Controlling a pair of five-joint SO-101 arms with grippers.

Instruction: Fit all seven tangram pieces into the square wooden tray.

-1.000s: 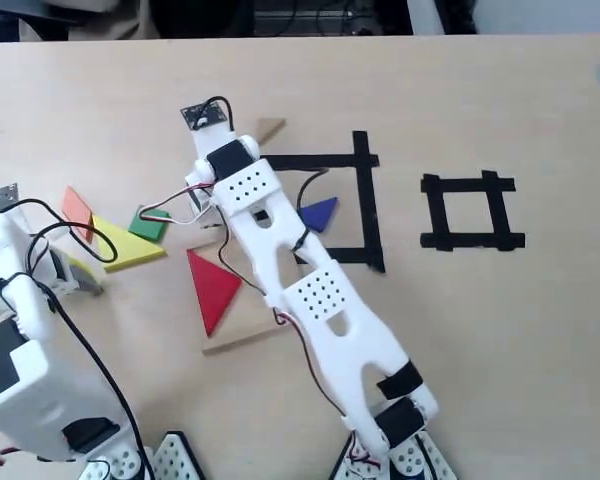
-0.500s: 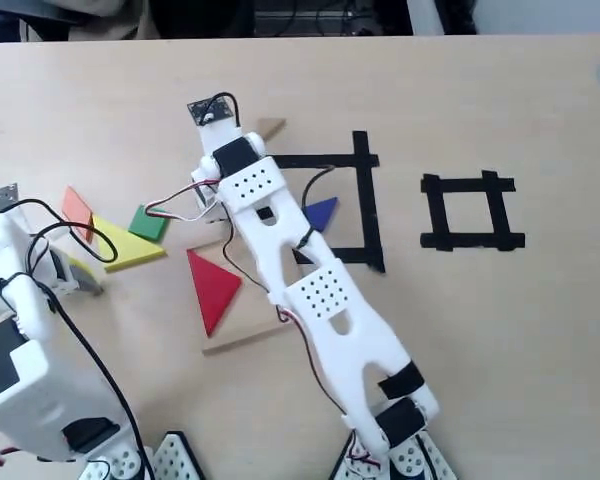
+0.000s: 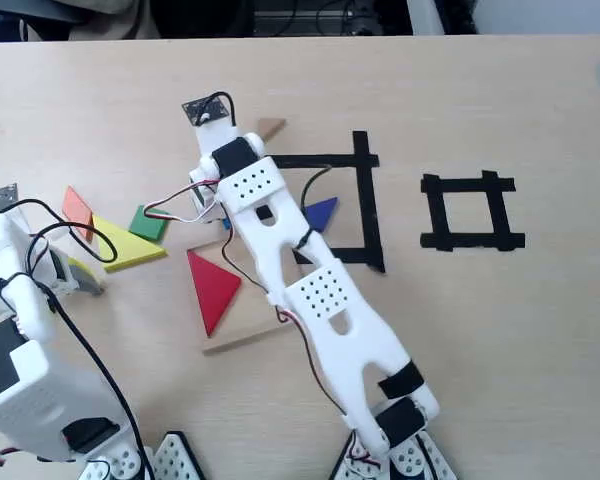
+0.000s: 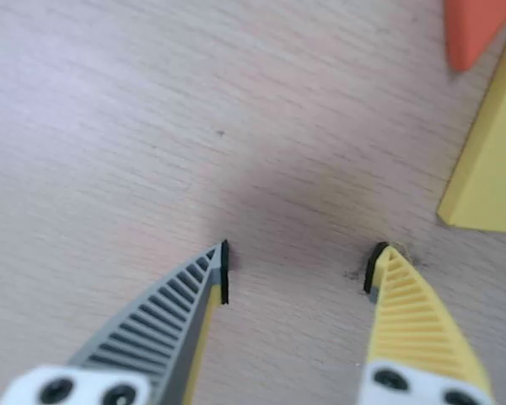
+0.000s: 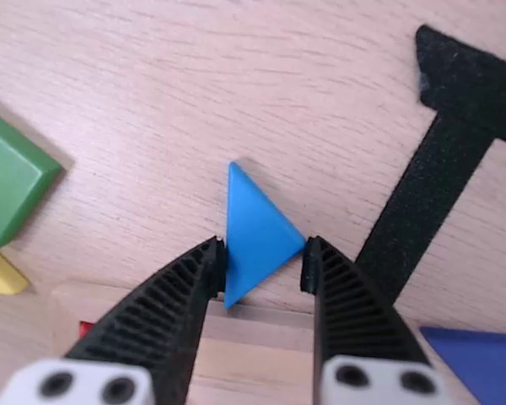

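Note:
My right gripper (image 5: 260,253) is shut on a light blue triangle (image 5: 255,228) that lies flat on the table against the wooden tray's (image 5: 253,337) edge; both fingers touch its sides. In the high view the tray (image 3: 245,335) holds a red triangle (image 3: 212,285). A green square (image 3: 148,222), a yellow triangle (image 3: 125,245) and an orange parallelogram (image 3: 77,210) lie to the tray's left. A dark blue piece (image 3: 320,212) lies to the right of the right arm (image 3: 280,250). My left gripper (image 4: 299,270) is open over bare table beside the yellow triangle (image 4: 489,169).
Two squares of black tape (image 3: 365,200) (image 3: 473,212) mark the table right of the tray. A tan piece (image 3: 270,128) lies just beyond the right arm's wrist. The left arm's body (image 3: 20,380) fills the near left corner.
The right arm's wrist has shifted slightly over the light blue triangle, a little away and then back left. The left arm has kept still.

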